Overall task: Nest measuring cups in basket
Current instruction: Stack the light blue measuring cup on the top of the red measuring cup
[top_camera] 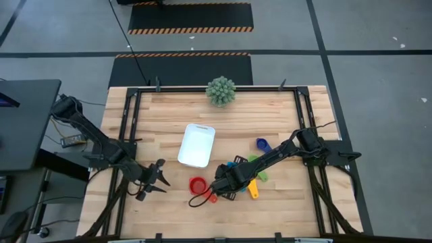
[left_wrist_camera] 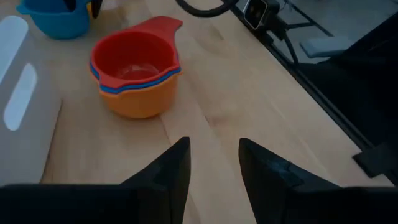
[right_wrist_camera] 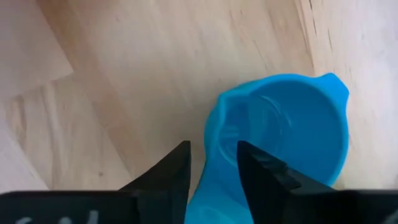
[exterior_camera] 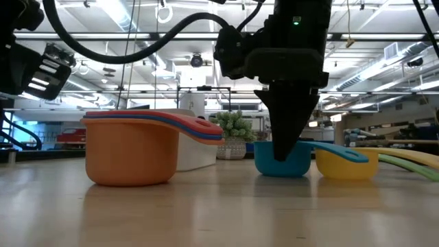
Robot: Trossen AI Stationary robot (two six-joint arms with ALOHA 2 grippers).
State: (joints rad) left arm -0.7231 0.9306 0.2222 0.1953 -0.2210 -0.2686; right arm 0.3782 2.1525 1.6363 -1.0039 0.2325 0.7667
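A stack of orange, blue and red measuring cups [top_camera: 198, 185] stands on the table, red innermost; it also shows in the left wrist view [left_wrist_camera: 134, 71]. A light blue cup [right_wrist_camera: 292, 124] stands on its base beside it [exterior_camera: 296, 165]. My right gripper [right_wrist_camera: 211, 165] points down at this cup, open, one finger over the bowl and one outside the rim. Yellow [top_camera: 253, 190], green [top_camera: 260, 170] and dark blue [top_camera: 262, 144] cups lie to the right. The white basket [top_camera: 196, 144] stands beyond. My left gripper [top_camera: 154, 178] is open and empty, left of the stack. My right gripper's fingers [right_wrist_camera: 261, 171] come from above and stand astride the light blue cup's rim [right_wrist_camera: 214, 140] on the side nearest the wrist. I cannot tell whether they touch it. The cup rests on the table.
A spiky green ball plant [top_camera: 221, 90] stands at the table's far edge. Dark frame rails [top_camera: 132, 115] run along the left and right sides. Bare wood lies near the front edge and between the left gripper and the stack.
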